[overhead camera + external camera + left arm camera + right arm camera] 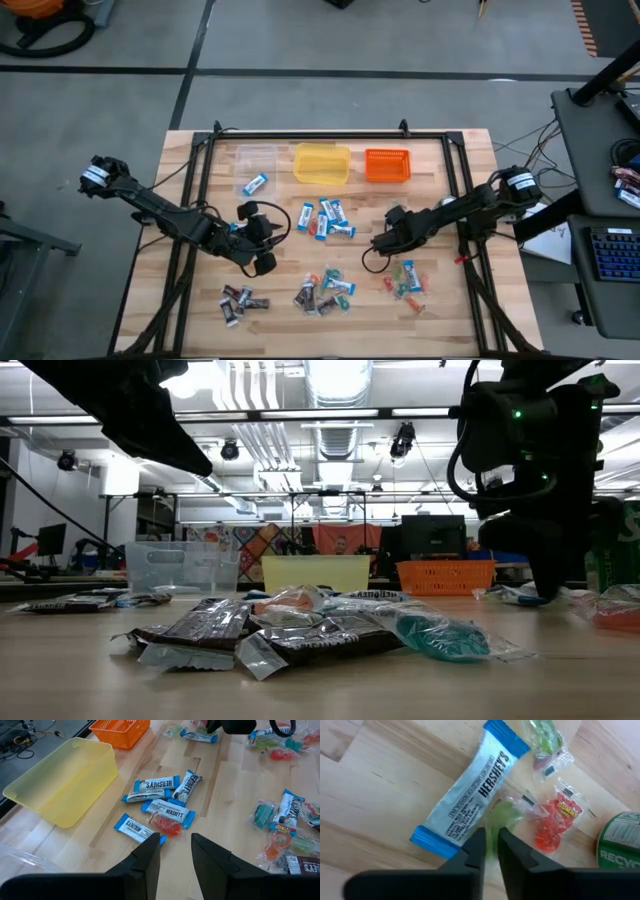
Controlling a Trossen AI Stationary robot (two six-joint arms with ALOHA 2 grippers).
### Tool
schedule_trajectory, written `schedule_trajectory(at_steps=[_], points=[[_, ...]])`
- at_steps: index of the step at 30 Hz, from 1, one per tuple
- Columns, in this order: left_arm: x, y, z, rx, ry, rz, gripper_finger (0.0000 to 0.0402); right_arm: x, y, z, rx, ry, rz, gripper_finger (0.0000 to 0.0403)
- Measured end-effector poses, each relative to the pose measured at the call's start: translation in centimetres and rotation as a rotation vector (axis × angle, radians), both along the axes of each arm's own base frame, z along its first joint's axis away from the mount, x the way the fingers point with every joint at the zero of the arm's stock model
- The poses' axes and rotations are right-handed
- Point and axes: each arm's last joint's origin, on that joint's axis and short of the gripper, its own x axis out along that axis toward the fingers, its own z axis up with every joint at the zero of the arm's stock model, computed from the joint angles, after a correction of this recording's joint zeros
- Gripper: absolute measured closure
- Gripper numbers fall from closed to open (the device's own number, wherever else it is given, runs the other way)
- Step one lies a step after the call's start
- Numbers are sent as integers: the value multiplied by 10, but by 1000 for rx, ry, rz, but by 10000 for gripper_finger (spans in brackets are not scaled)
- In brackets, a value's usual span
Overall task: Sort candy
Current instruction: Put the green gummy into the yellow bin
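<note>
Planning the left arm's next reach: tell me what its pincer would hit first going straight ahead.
Probably the red gummy candy lying just past the left pincer, with a blue-and-white Hershey's bar beside it. Depth is unclear, so the bar might be met first.

I can't read the wrappers beside the clear tub (256,157) from above; my right gripper (491,851) covers part of a green sweet (501,815), and a green can is cut off.
</note>
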Motion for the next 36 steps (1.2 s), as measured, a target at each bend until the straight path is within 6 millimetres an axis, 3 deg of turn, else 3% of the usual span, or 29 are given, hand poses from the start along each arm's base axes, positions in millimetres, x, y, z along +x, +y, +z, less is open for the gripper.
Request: schedule_trajectory(at_steps=[8, 18, 29, 36], points=[[0, 0, 0, 0, 0, 0, 308, -1, 0, 15, 12, -46, 24, 393], [1, 0, 1, -7, -15, 0, 308, 6, -3, 59, -100, -239, 196, 394], [3, -1, 3, -18, -42, -2, 308, 61, -31, 102, -400, -674, 598, 394], [3, -1, 3, -22, -45, -2, 308, 92, -74, 99, -633, -718, 649, 394]])
